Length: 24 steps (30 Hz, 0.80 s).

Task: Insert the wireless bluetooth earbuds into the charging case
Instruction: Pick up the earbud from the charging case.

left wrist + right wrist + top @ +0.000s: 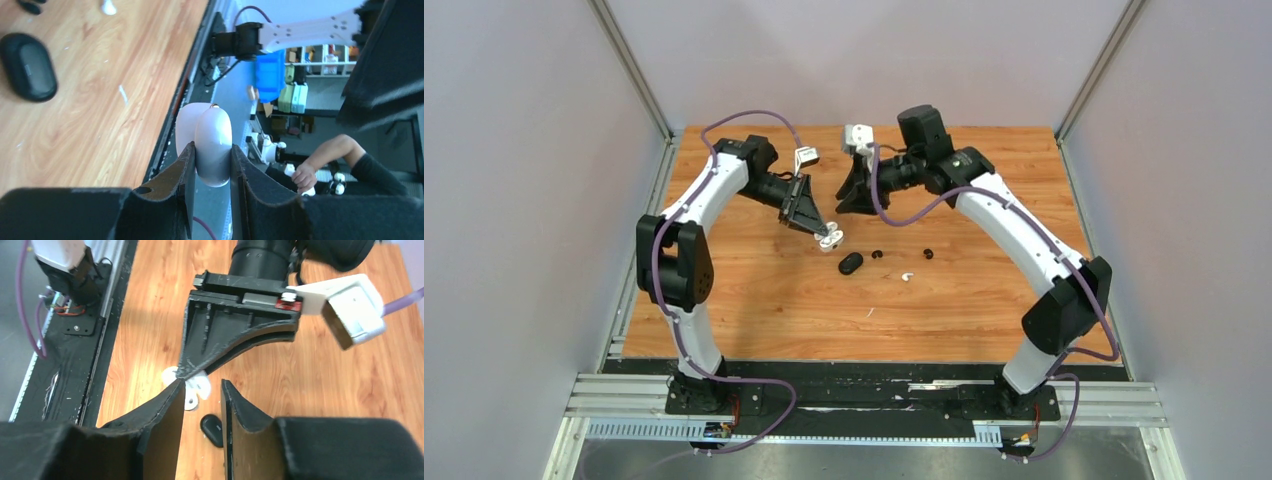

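Your left gripper [212, 152] clamped the white charging case [212, 135] between its jaws; right gripper [200, 385] gaped empty. Case seemed light, slick; hold mid-body.

No legible text, label, brand, number or sign in any of the three views.
- White case [212, 145]: shell plain, no print seen.
- Black case [27, 65]: plain, slightly blurred.
- Small red part [289, 301] on the black mount: possibly marked, but too small to read.
- Background shelf items [300, 75]: out of focus, nothing readable.
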### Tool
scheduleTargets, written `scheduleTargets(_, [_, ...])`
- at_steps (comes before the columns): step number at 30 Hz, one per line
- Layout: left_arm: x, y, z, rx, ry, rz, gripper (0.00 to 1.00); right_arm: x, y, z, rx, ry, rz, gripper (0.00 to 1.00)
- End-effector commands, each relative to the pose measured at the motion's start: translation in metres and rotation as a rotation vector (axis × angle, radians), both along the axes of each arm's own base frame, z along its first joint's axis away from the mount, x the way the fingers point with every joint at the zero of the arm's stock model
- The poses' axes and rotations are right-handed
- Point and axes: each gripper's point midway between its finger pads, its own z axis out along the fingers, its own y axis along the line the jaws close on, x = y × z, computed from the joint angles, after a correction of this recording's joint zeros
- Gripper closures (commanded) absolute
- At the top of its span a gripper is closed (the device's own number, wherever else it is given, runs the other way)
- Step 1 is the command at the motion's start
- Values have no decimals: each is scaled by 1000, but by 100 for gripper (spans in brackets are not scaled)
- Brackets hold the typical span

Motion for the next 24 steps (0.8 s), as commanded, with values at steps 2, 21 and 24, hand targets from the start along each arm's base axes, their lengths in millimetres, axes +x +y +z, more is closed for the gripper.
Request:
scheduleTargets(2, [31, -4, 9, 109, -49, 196, 100, -10, 10, -23, -90, -52, -213, 66])
scheduleTargets(21, [26, -3, 16, 100, -54, 240, 100, -9, 26, -42, -83, 117, -319, 55])
scheduleTargets(24, [26, -3, 16, 97, -54, 238, 100, -12, 31, -46, -90, 123, -306, 53])
